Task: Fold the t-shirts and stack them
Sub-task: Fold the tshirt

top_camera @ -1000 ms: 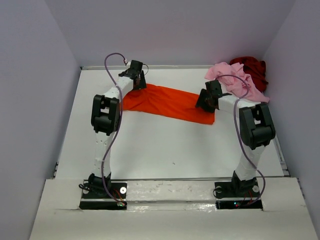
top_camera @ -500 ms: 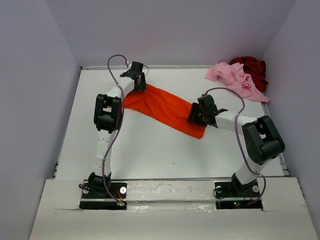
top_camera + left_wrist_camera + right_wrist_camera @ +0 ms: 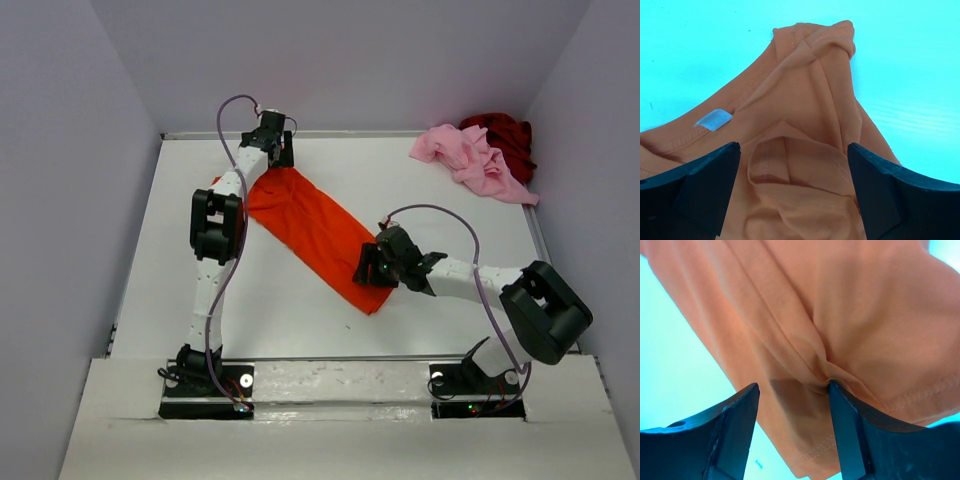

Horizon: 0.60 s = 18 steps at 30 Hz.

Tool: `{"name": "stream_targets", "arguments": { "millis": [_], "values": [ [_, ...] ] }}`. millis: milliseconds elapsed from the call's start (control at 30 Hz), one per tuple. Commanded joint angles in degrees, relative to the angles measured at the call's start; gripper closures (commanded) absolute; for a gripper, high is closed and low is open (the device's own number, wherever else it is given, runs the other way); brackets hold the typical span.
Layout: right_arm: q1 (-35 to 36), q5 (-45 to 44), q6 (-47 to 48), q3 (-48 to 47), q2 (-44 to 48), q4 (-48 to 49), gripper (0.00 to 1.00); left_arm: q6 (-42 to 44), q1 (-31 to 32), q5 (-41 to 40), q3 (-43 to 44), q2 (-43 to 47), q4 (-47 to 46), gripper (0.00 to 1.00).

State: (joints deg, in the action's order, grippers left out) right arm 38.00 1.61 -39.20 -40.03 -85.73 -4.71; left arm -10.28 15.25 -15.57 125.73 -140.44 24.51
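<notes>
The step in hand looks like laying out the first shirt before any fold. Near the centre, the right pincer (image 3: 370, 269) stands partly closed, with a gathered pucker at the hem end of the orange t-shirt (image 3: 310, 225) nipped between its fingers. The shirt runs as a long, narrow, rumpled band across the white surface (image 3: 450, 215), from that near end to the far left. There the left pincer (image 3: 277, 155) hovers over the collar with its jaws spread wide, holding nothing. A small pale label (image 3: 713, 119) sits by the stitched neckline. The knit is soft, matte and limp, creasing in ridges. Next, I judge, the cloth needs spreading flat, which calls for a second grip. At the far right the pink t-shirt (image 3: 470, 160) lies crumpled, with the dark red t-shirt (image 3: 508, 135) bunched behind it.
</notes>
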Motion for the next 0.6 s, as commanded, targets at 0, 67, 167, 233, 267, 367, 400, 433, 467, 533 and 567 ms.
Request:
{"name": "stream_targets", "arguments": {
  "millis": [0, 67, 167, 233, 267, 367, 400, 433, 467, 533, 567],
  "values": [
    [5.92, 1.65, -3.16, 4.78, -1.1, -6.45, 0.36, 2.11, -0.57, 1.86, 2.68, -0.8, -0.61, 0.02],
    [8.31, 1.38, -4.56, 6.1, -0.93, -6.54, 0.36, 2.2, -0.57, 1.69, 2.85, -1.41, -0.78, 0.02],
    [13.14, 1.21, -6.85, 7.24, -1.28, -6.45, 0.36, 2.46, -0.57, 1.33, 3.81, -2.03, -0.43, 0.02],
    [16.83, 0.86, -7.91, 7.6, -1.89, -6.19, 0.36, 2.37, -0.57, 1.33, 3.82, -1.68, -0.43, 0.02],
    [17.98, 0.42, -8.17, 7.43, -2.15, -6.19, 0.36, 2.11, -0.57, 1.16, 3.64, -0.98, -0.6, 0.02],
    [22.11, -3.69, -7.47, 5.41, -1.11, -7.41, 0.34, 2.11, -0.57, 0.55, 3.38, 1.73, -0.34, 0.02],
    [22.12, -6.33, -6.34, 4.79, -0.32, -8.11, 0.34, 1.85, -0.57, 0.11, 3.21, 2.88, -0.34, 0.02],
    [22.12, -7.22, -5.46, 4.09, 1.43, -8.38, 0.33, 1.5, -0.57, -0.5, 2.94, 5.33, -0.43, 0.02],
    [22.12, -8.45, -4.67, 3.21, 2.32, -8.65, 0.32, 1.32, -0.57, -0.77, 2.85, 6.83, -0.43, 0.02],
    [22.12, -12.4, -1.5, -1.16, 3.38, -11.18, 0.31, 0.88, -0.48, -1.56, 2.33, 9.91, -0.6, 0.01],
    [22.12, -13.46, -0.45, -2.93, 3.73, -11.98, 0.29, 0.62, -0.48, -2.09, 1.45, 13.4, -1.3, 0.01]
  ]
}}
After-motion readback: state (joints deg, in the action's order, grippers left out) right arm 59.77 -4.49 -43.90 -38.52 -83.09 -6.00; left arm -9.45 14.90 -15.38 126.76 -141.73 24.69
